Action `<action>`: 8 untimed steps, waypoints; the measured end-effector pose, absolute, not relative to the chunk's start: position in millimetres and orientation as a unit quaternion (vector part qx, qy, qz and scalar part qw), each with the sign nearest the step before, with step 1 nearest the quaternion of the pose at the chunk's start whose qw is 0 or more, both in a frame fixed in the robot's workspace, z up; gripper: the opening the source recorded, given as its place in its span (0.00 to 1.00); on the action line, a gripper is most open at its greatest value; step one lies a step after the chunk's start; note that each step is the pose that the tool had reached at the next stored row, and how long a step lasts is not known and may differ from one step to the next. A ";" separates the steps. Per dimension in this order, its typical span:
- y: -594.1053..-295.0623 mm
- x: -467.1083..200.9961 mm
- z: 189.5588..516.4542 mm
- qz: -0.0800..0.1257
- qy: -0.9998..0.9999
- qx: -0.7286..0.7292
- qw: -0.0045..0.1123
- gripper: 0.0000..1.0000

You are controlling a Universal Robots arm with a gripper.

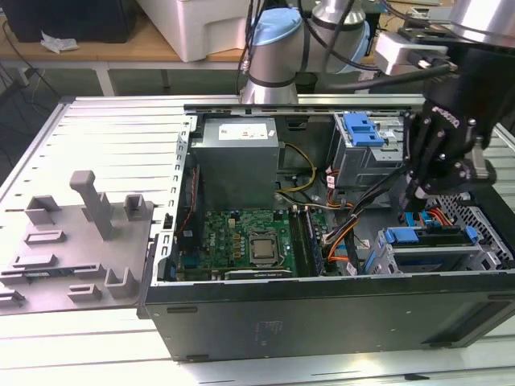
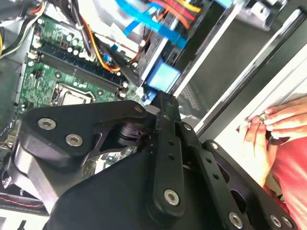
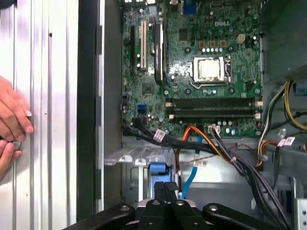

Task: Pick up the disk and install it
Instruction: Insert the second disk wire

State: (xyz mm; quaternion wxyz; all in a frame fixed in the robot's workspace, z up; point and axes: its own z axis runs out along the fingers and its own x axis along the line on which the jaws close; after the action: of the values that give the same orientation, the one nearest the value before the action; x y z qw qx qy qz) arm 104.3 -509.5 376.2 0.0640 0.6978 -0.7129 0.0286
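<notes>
From my station I count one arm with one gripper [image 1: 418,197], hanging over the corner of the open computer case [image 1: 322,314] on the exterior view's right. In both wrist views the two fingers [image 3: 165,188] are pressed together with nothing between them. Their tips are just beside a blue plastic end piece [image 2: 163,76], and I cannot tell whether they touch it.

The disk [image 1: 430,251] stands on edge in the drive bay [image 1: 483,256] directly under the gripper, its blue carrier edge facing the inside of the case.

Inside the case I see:
- one green motherboard [image 1: 233,237]
- one processor socket [image 1: 264,248]
- one grey power supply [image 1: 237,165] with one white label [image 1: 241,131], its print too small for me to read
- a second blue latch [image 1: 362,129] on top of the upper drive cage

A bundle of orange, yellow and black wires and flat blue cables [image 3: 192,165] crosses near the bay.

One grey fixture plate [image 1: 76,245] lies on the table at the exterior view's left. In the first wrist view, a person's two hands [image 3: 14,120] rest on the ribbed table beside the case.
</notes>
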 end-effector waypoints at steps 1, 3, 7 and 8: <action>-509.2 101.1 376.2 0.029 -0.713 0.698 0.064 0.11; -508.6 94.1 376.3 0.029 -0.713 0.698 0.064 0.11; -507.3 78.2 376.2 0.032 -0.713 0.698 0.063 0.11; -507.1 74.0 376.2 0.033 -0.713 0.698 0.062 0.11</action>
State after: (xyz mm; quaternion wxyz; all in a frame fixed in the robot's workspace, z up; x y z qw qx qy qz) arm 74.0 -507.1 376.2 0.0623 0.6975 -0.7131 0.0328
